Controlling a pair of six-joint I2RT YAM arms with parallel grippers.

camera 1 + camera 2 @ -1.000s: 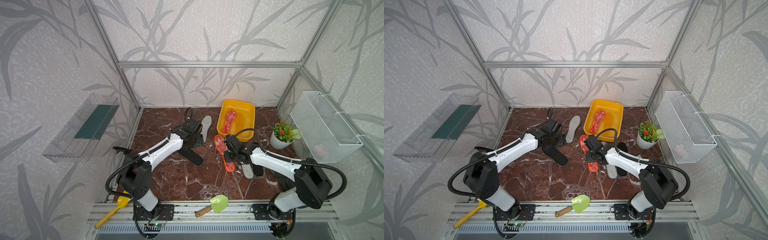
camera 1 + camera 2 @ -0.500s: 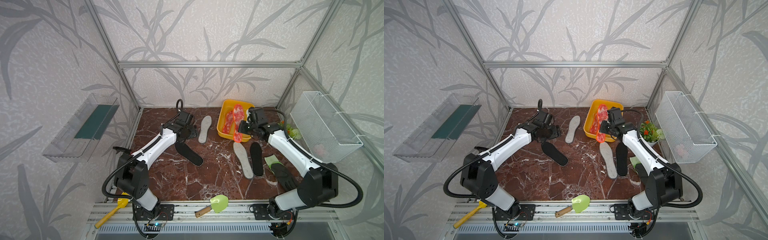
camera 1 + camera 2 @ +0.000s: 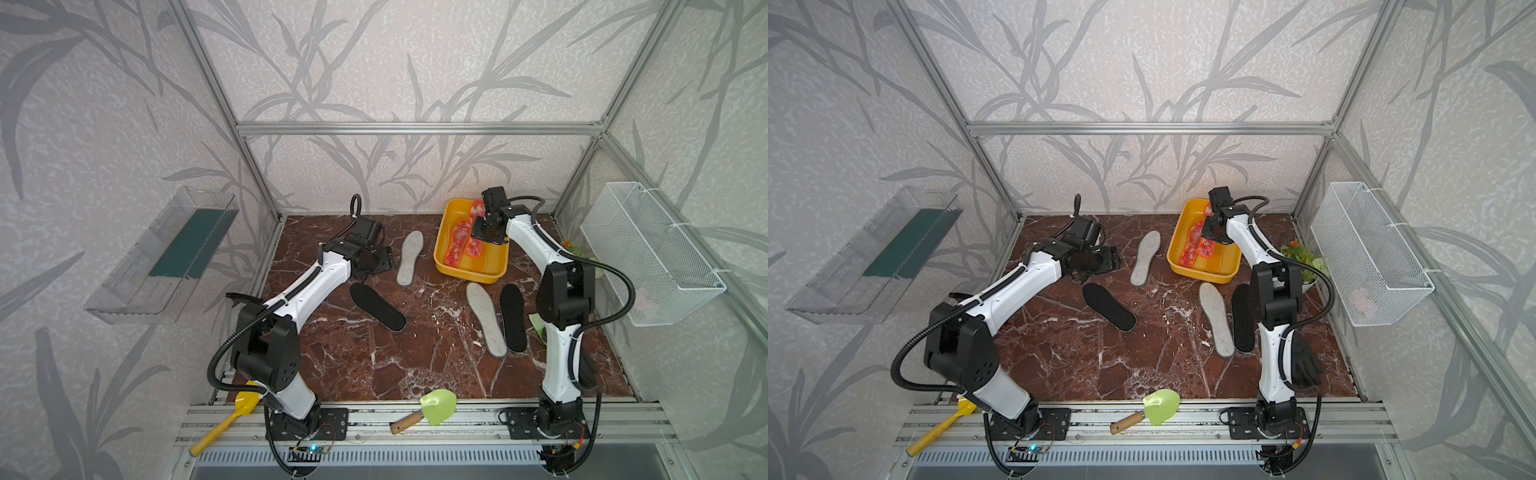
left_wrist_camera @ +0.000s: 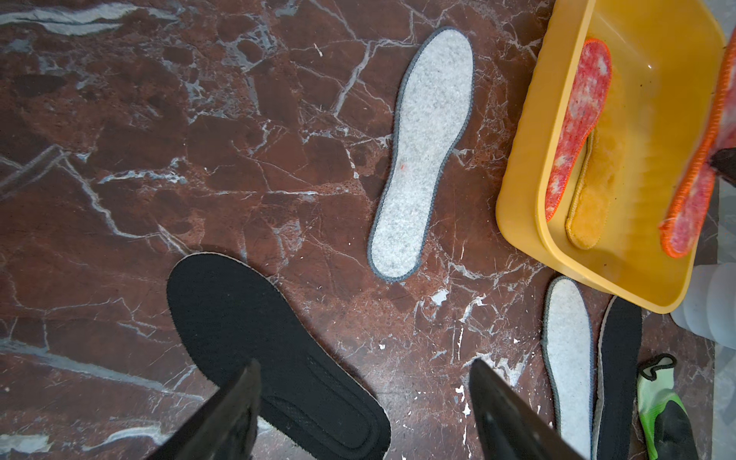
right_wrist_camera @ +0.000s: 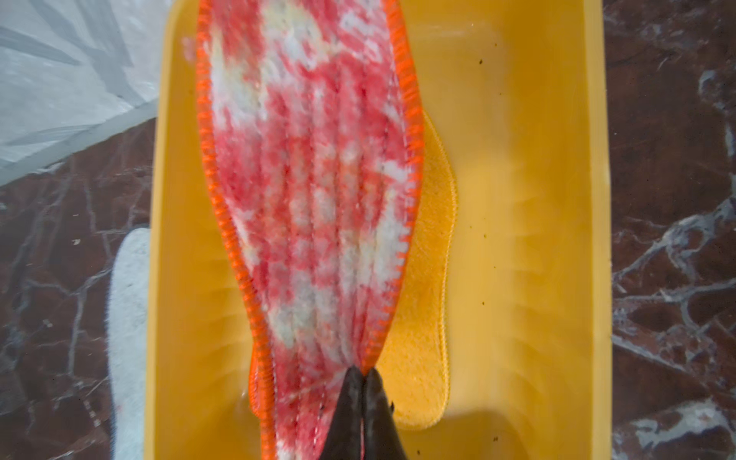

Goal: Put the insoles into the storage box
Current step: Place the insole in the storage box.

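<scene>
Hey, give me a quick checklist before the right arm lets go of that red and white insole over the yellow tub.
1. Grip: right gripper shut on the red-white insole: ok.
2. Held insole hangs over the storage box: ok.
3. Its far tip inside the rim: cannot tell.
4. Free floor in the box beside the yellow-orange insole and the second red-white insole: ok.
5. The left gripper open, away from the box, above a black insole: ok.
</scene>
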